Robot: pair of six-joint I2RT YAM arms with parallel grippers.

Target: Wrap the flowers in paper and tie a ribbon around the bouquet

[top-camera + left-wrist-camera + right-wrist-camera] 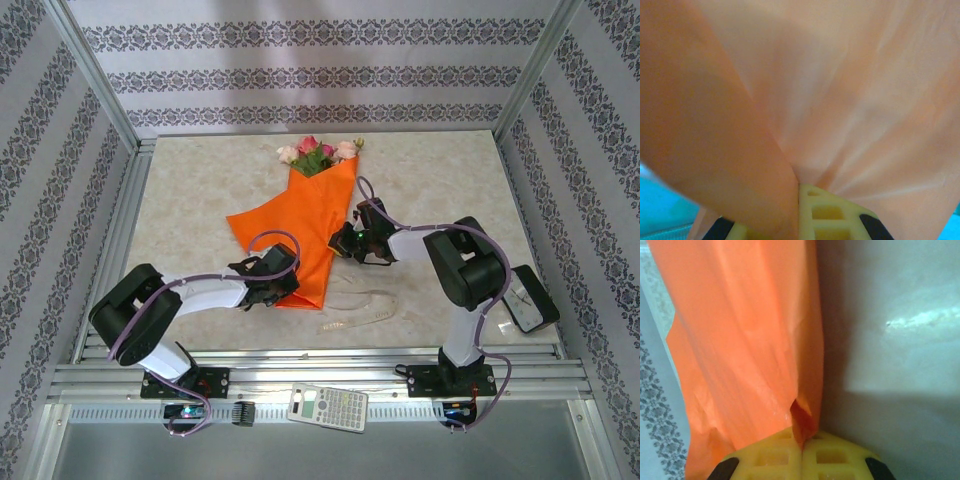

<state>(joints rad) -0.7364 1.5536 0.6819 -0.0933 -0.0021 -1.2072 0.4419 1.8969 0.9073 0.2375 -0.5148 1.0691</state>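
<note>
Pale marbled table [190, 210] sits inside patterned walls, with a calculator [328, 408] on the near rail. Nearest on the table, the ribbon [358, 306] lies loose just beside the narrow end of the bouquet [318, 230]. It looks light and limp, is easy to lose against the table's colour, and is probably best pinched near one end. The left claw [270, 290] is clenched on the paper [840, 100] at that narrow end, and the right claw [801, 439] is clenched on a fold of the sheet's right edge, farther up. The sheet looks thin and creased and may tear or slip open if tugged, so doubled edges are the safer hold. The flowers [320, 152] show at the far, wide end, their soft heads not to be squeezed. Open table lies on both sides, and the far edge and back wall are near the blooms.
</note>
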